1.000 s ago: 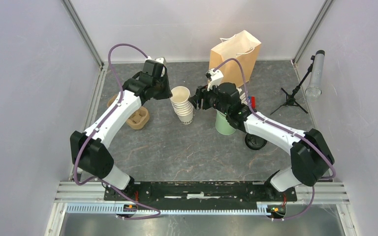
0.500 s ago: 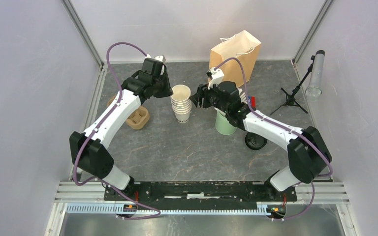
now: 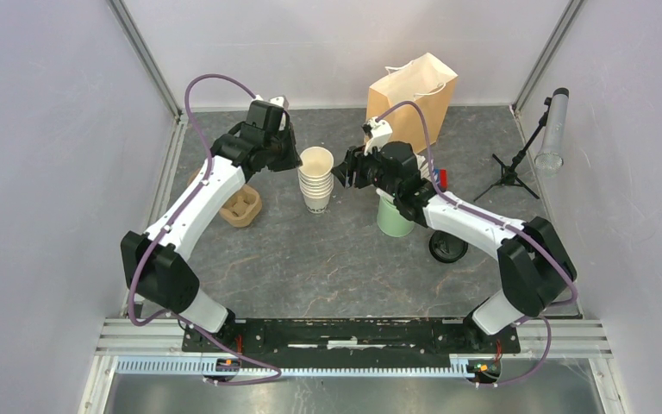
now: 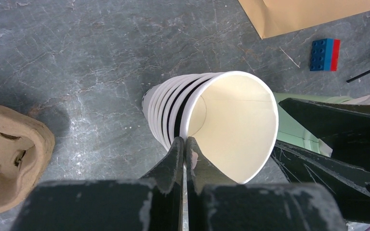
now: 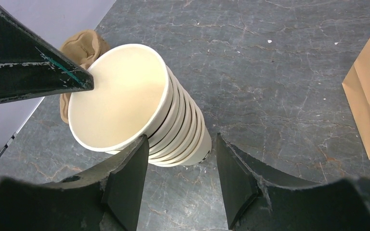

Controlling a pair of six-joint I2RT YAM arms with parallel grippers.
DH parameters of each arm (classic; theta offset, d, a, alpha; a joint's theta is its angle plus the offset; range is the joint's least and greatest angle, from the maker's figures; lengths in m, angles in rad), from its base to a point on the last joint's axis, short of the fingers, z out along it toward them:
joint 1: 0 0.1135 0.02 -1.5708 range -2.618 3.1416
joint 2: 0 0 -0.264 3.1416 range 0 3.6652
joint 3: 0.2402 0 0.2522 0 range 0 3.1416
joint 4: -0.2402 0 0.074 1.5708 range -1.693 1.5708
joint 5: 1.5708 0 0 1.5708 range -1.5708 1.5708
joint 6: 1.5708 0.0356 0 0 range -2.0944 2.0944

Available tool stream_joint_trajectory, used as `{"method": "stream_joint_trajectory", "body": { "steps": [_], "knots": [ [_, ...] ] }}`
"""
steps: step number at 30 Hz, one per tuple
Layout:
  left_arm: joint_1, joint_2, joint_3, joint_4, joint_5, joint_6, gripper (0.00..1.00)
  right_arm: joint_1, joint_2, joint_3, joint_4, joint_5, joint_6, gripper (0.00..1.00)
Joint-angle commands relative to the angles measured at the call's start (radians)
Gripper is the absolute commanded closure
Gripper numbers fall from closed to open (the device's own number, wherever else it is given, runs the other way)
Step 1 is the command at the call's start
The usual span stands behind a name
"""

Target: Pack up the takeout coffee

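Pinches the wall of the top cup (image 4: 231,120) with the left tool (image 4: 185,143): fingers (image 4: 172,162) pressed together, one outside the rim, the other just inside the mouth. Has that cup uppermost in a stack (image 3: 316,188) of lidless cream cups, tilted, open mouth facing the left wrist camera. Cannot tell whether the stack's base rests on the grey tabletop (image 3: 327,267) or hangs just off it.

Holds the right tool (image 5: 180,140) at the opposite side of the stack, fingers apart and straddling the nested cups below the top rim. Shows one finger overlapping the rims and a strip of tabletop between the other finger and the cups; cannot tell whether either touches.

Has one loose lid lying on the tabletop to the right, well apart from the stack, just beside the right forearm and on the near side of the green cup (image 3: 394,220). Appears in the top view as a round black lid.

Shows the brown bag (image 3: 412,97) upright at the back of the tabletop, behind the right tool, handles up, well apart from the loose lid. Shows also a pulp carrier (image 3: 246,207) left of the stack beside the left forearm, a blue and red block (image 4: 325,54) on the tabletop near the bag, and a tripod (image 3: 508,177) at the far right with a clear tube (image 3: 553,129) at its top.
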Motion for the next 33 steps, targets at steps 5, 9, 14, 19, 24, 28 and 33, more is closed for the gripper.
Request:
{"method": "stream_joint_trajectory", "body": {
  "steps": [5, 9, 14, 19, 24, 28, 33],
  "knots": [
    [-0.005, -0.033, 0.049, 0.049, 0.096, -0.106, 0.98, 0.0, 0.038, 0.008, 0.039, -0.003, 0.022, 0.41],
    [-0.001, -0.02, 0.058, 0.057, 0.129, -0.135, 0.98, 0.0, 0.044, 0.005, 0.042, -0.011, 0.025, 0.41],
    [0.02, -0.03, 0.049, 0.081, 0.166, -0.176, 0.98, 0.0, 0.042, 0.006, 0.032, -0.013, 0.016, 0.41],
    [0.048, -0.061, 0.02, 0.133, 0.206, -0.224, 0.98, 0.0, 0.041, 0.014, 0.012, -0.01, -0.006, 0.41],
    [0.053, -0.06, 0.02, 0.136, 0.22, -0.233, 0.98, 0.0, 0.043, 0.018, 0.001, -0.009, -0.016, 0.41],
    [0.059, -0.067, 0.027, 0.124, 0.206, -0.216, 0.98, 0.0, 0.039, 0.028, -0.006, -0.009, -0.021, 0.41],
    [0.061, -0.086, 0.086, 0.096, 0.16, -0.169, 0.98, 0.0, 0.032, 0.05, -0.018, -0.006, -0.028, 0.41]
  ]
}}
